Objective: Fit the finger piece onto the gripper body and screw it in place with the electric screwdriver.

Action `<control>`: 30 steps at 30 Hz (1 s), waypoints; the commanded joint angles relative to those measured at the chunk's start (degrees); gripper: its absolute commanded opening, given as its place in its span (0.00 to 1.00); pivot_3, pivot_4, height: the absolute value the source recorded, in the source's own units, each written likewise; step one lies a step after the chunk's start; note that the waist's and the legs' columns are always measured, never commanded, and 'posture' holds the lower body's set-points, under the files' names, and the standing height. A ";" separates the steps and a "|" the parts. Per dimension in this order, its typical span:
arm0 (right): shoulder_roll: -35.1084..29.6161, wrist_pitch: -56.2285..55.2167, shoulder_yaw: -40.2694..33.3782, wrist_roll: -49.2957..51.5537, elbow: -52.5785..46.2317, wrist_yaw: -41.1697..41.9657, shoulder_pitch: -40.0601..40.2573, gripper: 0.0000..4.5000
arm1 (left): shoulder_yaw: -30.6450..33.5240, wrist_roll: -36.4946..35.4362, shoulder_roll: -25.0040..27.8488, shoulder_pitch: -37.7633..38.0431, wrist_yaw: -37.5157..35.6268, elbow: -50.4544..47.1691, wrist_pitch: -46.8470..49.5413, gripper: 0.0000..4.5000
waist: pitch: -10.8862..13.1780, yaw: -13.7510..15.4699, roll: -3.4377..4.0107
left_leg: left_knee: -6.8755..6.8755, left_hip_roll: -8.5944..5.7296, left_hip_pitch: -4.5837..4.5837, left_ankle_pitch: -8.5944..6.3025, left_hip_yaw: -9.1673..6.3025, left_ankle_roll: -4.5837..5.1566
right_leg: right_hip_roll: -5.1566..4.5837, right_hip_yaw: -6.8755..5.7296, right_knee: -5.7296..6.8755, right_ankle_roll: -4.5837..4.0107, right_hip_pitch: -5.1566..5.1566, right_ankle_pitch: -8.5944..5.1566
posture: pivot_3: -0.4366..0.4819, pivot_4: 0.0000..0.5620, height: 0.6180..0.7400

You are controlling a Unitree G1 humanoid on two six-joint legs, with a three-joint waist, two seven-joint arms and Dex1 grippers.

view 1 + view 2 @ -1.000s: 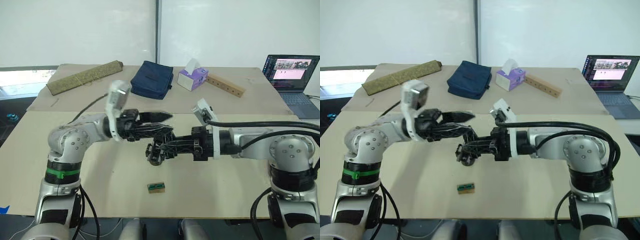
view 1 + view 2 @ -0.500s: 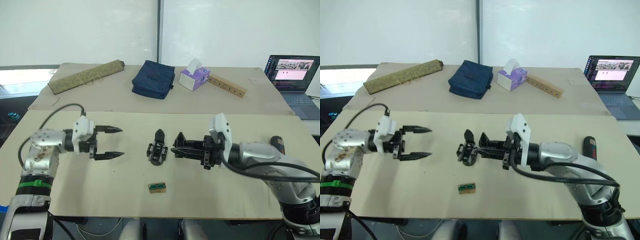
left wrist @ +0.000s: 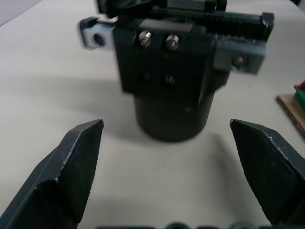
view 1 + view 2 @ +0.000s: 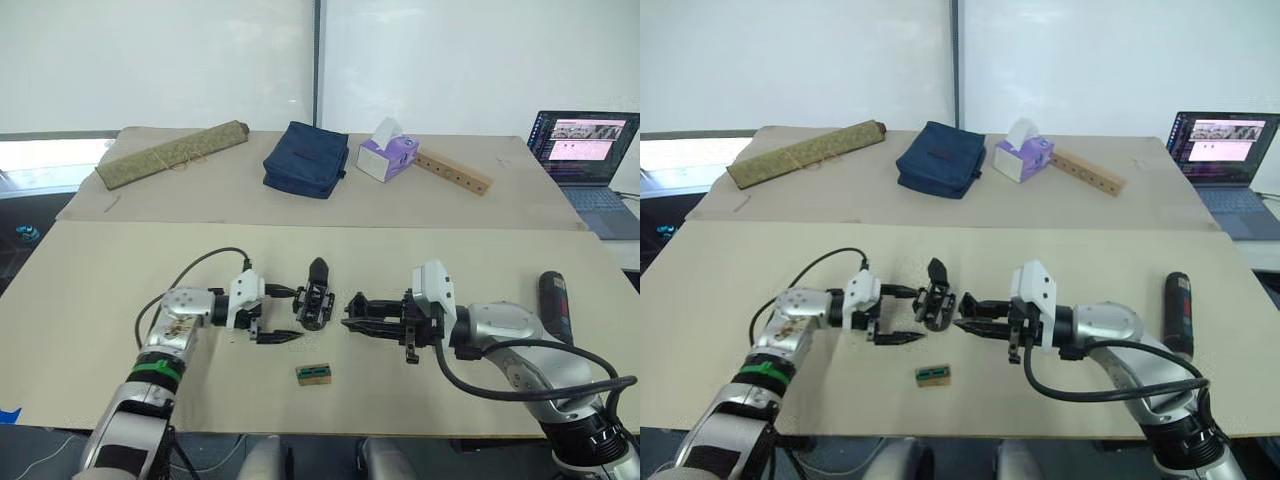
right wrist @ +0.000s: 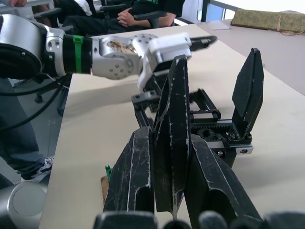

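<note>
The gripper body [image 4: 316, 300] stands mid-table on its round base, one black pointed finger sticking up. My left gripper [image 4: 297, 316] is open and level with it on the left. In the left wrist view the two fingertips [image 3: 81, 157] flank the body's base [image 3: 167, 71] without touching. My right gripper [image 4: 348, 312] lies just right of the body and is shut on the finger piece [image 5: 172, 105], which stands upright between its pads. The electric screwdriver [image 4: 553, 303] lies on the table at the far right, apart from both grippers.
A small green-topped block [image 4: 314, 374] lies near the front edge, just below the gripper body. The back table carries a rolled mat [image 4: 170, 153], a navy bag [image 4: 306, 160], a tissue box [image 4: 386, 155], a wooden strip [image 4: 452, 172] and a laptop [image 4: 585, 150].
Both arms have come down from a raised pose over the middle. In the last half second my left gripper moved right, up to the gripper body. The right gripper has hardly shifted.
</note>
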 commanded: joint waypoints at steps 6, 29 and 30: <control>0.10 -0.74 -1.85 0.62 -2.66 -0.07 0.33 0.10 | -1.03 0.98 -3.77 -4.33 -0.19 5.11 -1.19 1.00 | 0.00 -0.07 0.00 | 0.02 -0.04 0.00 0.00 -0.02 0.00 | -0.01 -0.01 0.01 0.00 0.01 0.00 | 0.48 0.27 1.00; 13.02 -6.13 7.34 -11.76 8.27 -4.11 -10.98 0.10 | -0.70 2.67 -5.82 -5.00 5.69 4.47 1.49 0.52 | 0.00 0.01 0.00 | 0.05 -0.13 0.16 0.01 -0.07 0.00 | -0.06 -0.01 0.09 0.02 0.16 0.01 | 0.48 0.27 1.00; 13.52 -6.44 7.52 -12.29 8.76 -4.35 -11.09 0.10 | -0.85 2.45 -5.77 -4.37 5.63 3.23 2.13 0.52 | 0.00 -0.03 0.00 | 0.05 -0.13 0.16 0.00 -0.07 0.00 | -0.06 -0.02 0.09 0.02 0.15 0.01 | 0.48 0.27 1.00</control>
